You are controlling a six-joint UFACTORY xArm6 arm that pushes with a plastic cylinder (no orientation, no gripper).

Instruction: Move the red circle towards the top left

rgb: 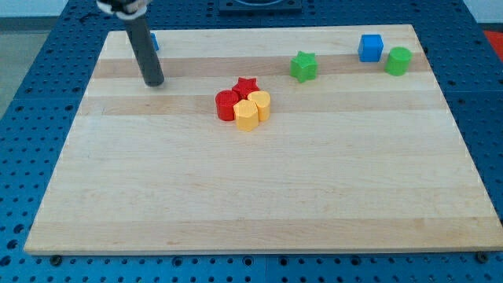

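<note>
The red circle (225,104) sits well off to the right of the tool's tip (154,82) and a little nearer the view's bottom, on the left edge of a tight cluster. The red star (247,86) touches it from behind, and two yellow blocks — one hexagonal (247,115), one rounder, its shape hard to make out (261,104) — press against it on the far side from the tool. Packed like this, the circle probably cannot be pushed toward the top left without the tip first going round to its lower right, where the yellow blocks stand in the way.

The tool is a bare rod with nothing to open or close; it holds nothing and touches no block, its tip resting on the worktop (259,196) near the top-left corner.

Farther right lie a green star (303,66), a blue cube (371,47) and a green block (398,60) of unclear shape. Behind the rod a blue block (155,42) is mostly hidden — its shape cannot be told. The arm above is cut off by the view's top.
</note>
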